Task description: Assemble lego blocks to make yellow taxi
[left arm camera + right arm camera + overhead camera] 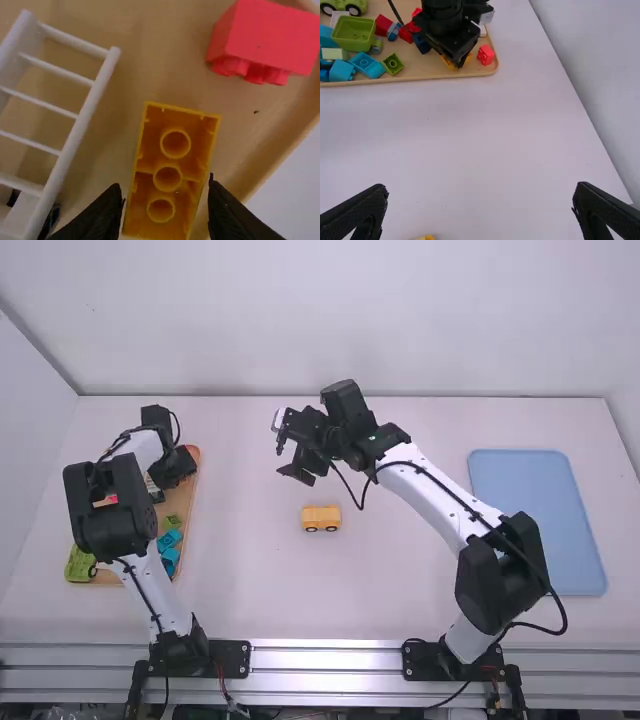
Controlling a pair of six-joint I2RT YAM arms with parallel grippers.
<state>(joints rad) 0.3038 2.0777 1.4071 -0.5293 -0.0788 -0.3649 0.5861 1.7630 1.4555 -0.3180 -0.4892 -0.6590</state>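
My left gripper [174, 472] is over the wooden tray at the far left. In the left wrist view the left gripper [166, 192] stands open, one finger on each side of a yellow-orange brick [175, 142] whose hollow underside faces the camera; narrow gaps show beside it. That brick also peeks out under the left gripper in the right wrist view, as an orange patch [451, 64]. The right gripper [288, 458] hangs beyond a yellow block car with black wheels [321, 519] on the table; the right gripper [480, 205] is wide open with nothing between its fingers.
The wooden tray [420, 74] holds blue, green and red bricks and a green wheeled base [80, 565]. Near the left gripper lie a red brick [272, 37] and a white ladder-like piece [82, 117]. A blue tray [540, 520] lies at the right.
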